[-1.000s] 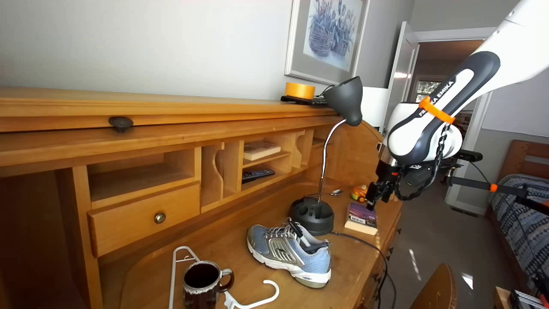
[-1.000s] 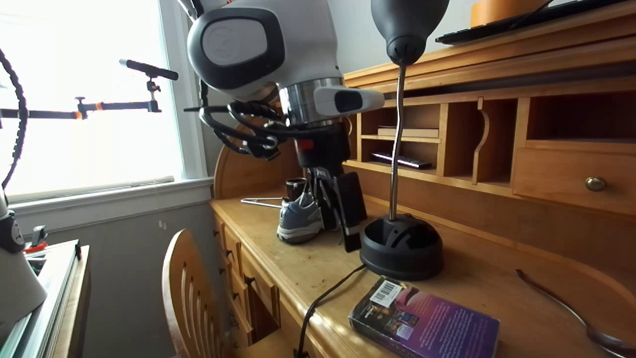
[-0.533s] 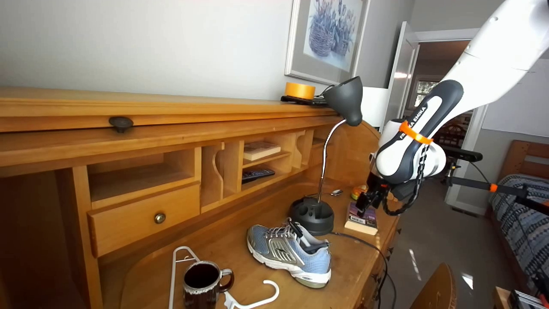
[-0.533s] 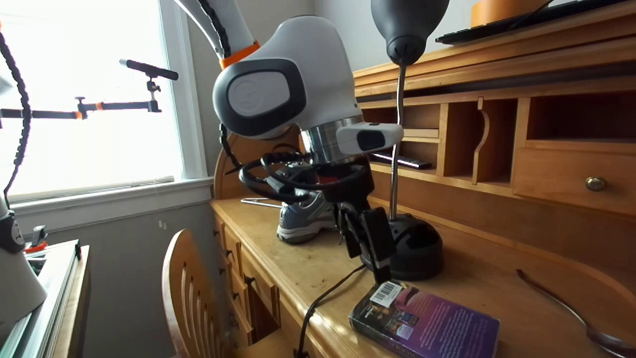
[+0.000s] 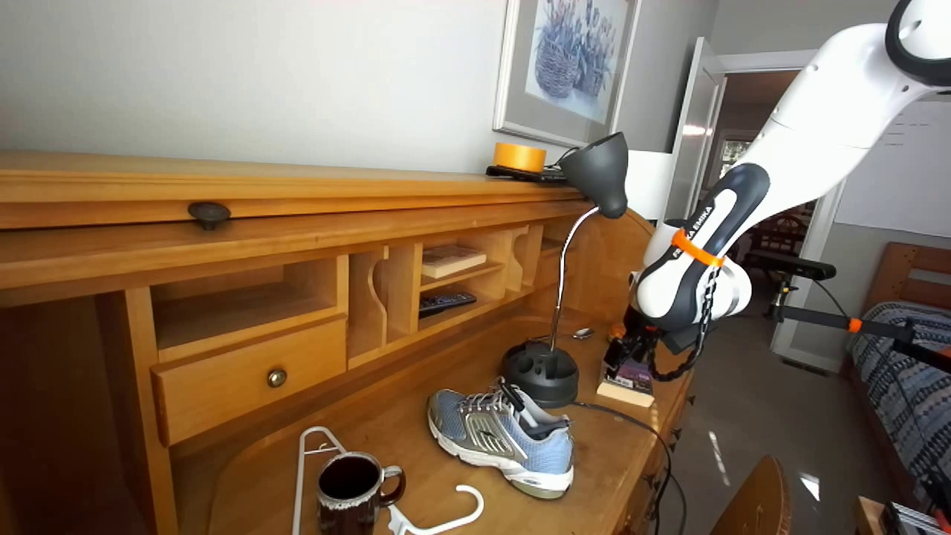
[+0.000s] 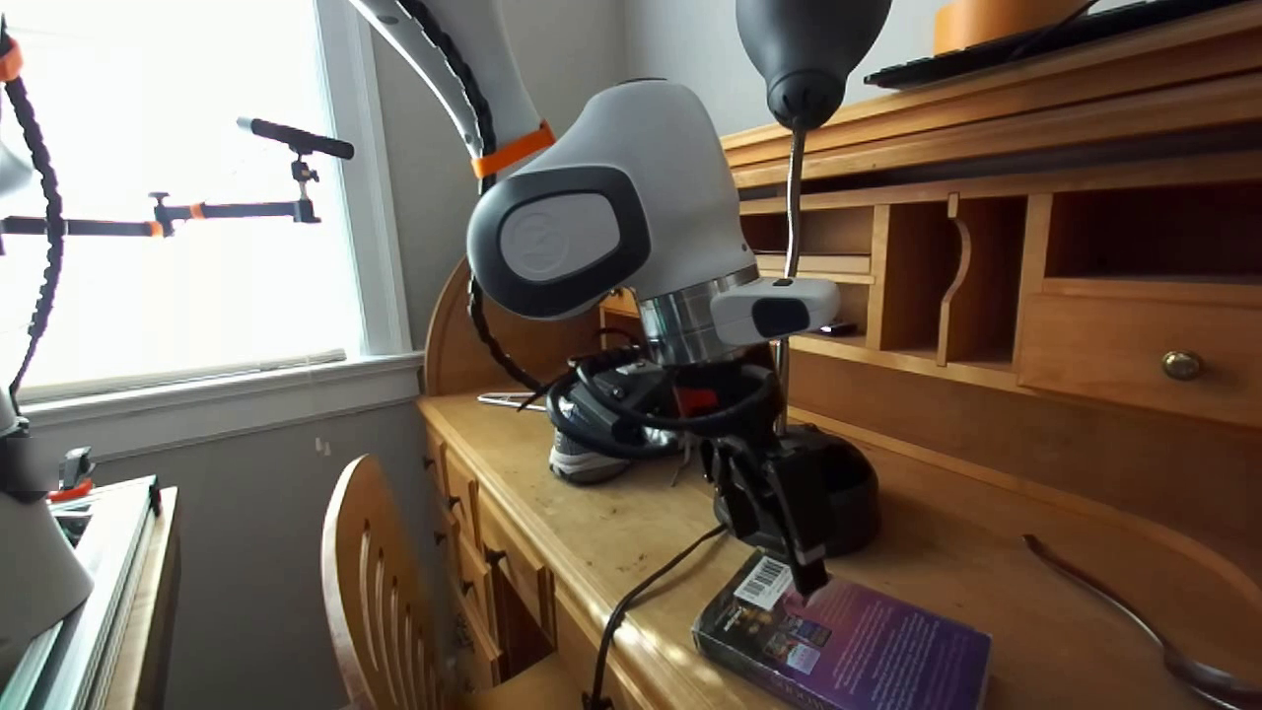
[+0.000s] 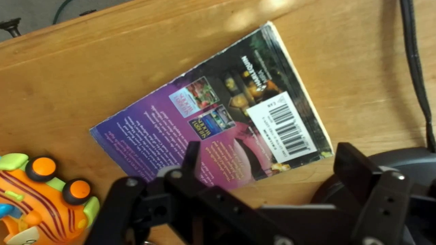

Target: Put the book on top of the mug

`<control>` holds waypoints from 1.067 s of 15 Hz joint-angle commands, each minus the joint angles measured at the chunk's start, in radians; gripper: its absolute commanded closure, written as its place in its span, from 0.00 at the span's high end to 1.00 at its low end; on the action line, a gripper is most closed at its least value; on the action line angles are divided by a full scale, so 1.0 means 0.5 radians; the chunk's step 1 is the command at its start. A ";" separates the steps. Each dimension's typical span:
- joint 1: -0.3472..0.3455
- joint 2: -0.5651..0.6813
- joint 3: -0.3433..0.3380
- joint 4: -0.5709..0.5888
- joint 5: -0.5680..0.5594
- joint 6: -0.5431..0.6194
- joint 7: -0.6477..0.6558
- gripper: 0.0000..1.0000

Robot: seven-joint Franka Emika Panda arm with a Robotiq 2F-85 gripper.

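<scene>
The book (image 6: 868,641), a purple and black paperback, lies flat on the desk near its front edge. It fills the middle of the wrist view (image 7: 218,112), barcode side up, and is partly covered by the gripper in an exterior view (image 5: 630,388). The dark brown mug (image 5: 351,494) stands upright at the far end of the desk; the arm hides it in an exterior view. My gripper (image 7: 268,150) is open and empty, its fingers wide apart over the book's lamp-side edge. In an exterior view the gripper (image 6: 779,562) is close above the book; contact cannot be told.
A black desk lamp base (image 5: 541,375) stands beside the gripper, and its cable (image 7: 414,61) runs past the book. An orange toy (image 7: 41,200) lies by the book's other end. A spoon (image 6: 1213,680), a shoe (image 5: 505,446) and a white hanger (image 5: 299,475) are on the desk.
My open gripper has come down and away from the shoe, towards the book, and is now close above it. The book, mug and other things have not moved.
</scene>
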 commanded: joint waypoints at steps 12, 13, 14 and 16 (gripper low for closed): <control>-0.083 0.226 0.094 0.196 -0.044 -0.036 0.053 0.75; -0.076 0.240 0.081 0.206 -0.052 -0.039 0.053 0.72; -0.067 0.252 0.068 0.213 -0.059 -0.039 0.057 0.66; -0.057 0.251 0.056 0.224 -0.062 -0.036 0.059 0.50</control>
